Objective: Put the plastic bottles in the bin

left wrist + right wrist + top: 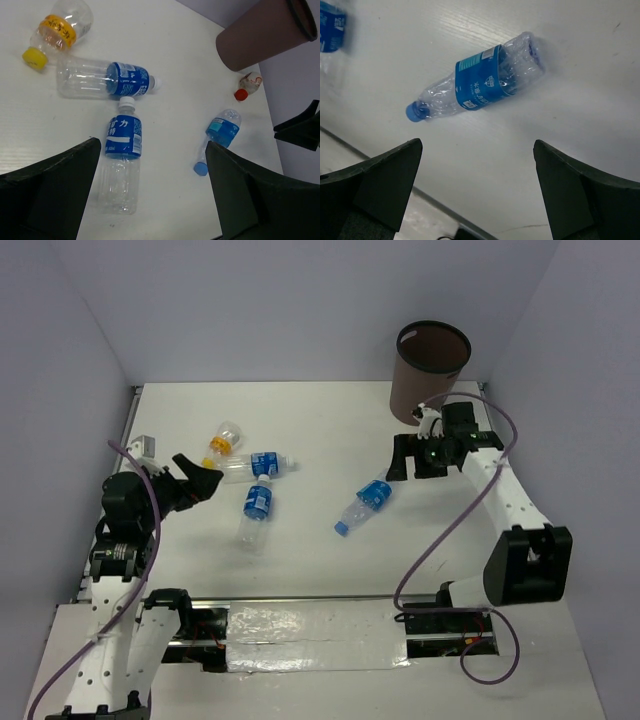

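Observation:
Several plastic bottles lie on the white table. A yellow-capped one (222,443) (57,27) is at the left. Beside it are two blue-labelled, white-capped bottles (258,466) (107,77), (257,508) (121,150). A blue-capped one (364,505) (480,85) lies alone mid-table. A small red-capped bottle (248,84) rests by the foot of the brown bin (432,370) (262,35) at the back right. My left gripper (200,473) (152,150) stands open, empty, just left of the white-capped pair. My right gripper (405,462) (477,150) is open and empty, between the bin and the blue-capped bottle.
Pale walls close off the left, back and right of the table (320,570). A metal rail with foil-like tape (310,625) runs along the near edge between the arm bases. A purple cable (450,530) loops beside the right arm.

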You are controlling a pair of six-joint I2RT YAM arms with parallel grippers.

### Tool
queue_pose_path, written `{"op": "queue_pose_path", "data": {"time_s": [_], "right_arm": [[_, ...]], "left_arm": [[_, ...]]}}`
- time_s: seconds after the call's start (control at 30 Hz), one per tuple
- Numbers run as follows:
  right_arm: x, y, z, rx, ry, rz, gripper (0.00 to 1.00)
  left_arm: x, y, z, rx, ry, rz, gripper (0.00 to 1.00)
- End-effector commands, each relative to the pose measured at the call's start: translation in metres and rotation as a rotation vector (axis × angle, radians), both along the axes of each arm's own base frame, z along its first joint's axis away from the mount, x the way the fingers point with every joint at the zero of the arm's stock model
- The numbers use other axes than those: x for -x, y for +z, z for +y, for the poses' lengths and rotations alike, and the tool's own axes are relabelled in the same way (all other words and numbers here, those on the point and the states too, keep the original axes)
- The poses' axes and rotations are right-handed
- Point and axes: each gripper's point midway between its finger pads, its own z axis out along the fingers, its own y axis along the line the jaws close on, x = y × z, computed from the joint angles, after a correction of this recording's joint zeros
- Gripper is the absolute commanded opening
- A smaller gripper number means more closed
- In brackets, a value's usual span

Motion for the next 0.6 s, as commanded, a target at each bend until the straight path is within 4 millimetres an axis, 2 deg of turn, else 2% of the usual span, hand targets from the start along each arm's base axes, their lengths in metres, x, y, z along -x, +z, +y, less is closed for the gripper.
{"op": "queue_pose_path", "data": {"time_s": [0.0, 0.13, 0.2, 0.37, 0.43, 0.47, 0.5, 0.57], "right_arm": [[-0.012, -0.002, 0.022, -0.182, -0.143, 0.157, 1.0], [-0.025, -0.031, 0.023, -0.232, -0.338, 0.278, 1.0], [-0.032, -0.043, 0.019, -0.23, -0.398, 0.273, 1.0], [-0.058, -0.057, 0.023, -0.238, -0.482, 0.223, 0.98], [-0.064, -0.077, 0.023, -0.213, -0.517, 0.266, 0.97], [-0.064, -0.085, 0.024, -0.206, -0.524, 0.291, 0.96], [-0.062, -0.101, 0.026, -0.196, -0.529, 0.34, 0.95], [-0.062, -0.117, 0.029, -0.191, -0.54, 0.375, 0.92]], "left_arm": [[0.003, -0.01, -0.004, 0.044, -0.002, 0.022, 0.99], [0.002, -0.02, -0.003, 0.059, 0.015, 0.043, 0.99], [0.001, -0.025, -0.003, 0.068, 0.018, 0.055, 0.99], [-0.006, -0.037, -0.004, 0.096, 0.021, 0.084, 0.99], [-0.008, -0.038, -0.006, 0.108, 0.015, 0.086, 0.99], [-0.009, -0.038, -0.006, 0.114, 0.014, 0.092, 0.99], [-0.009, -0.038, -0.007, 0.114, 0.011, 0.094, 1.0], [-0.009, -0.041, -0.006, 0.11, 0.015, 0.109, 0.99]]}}
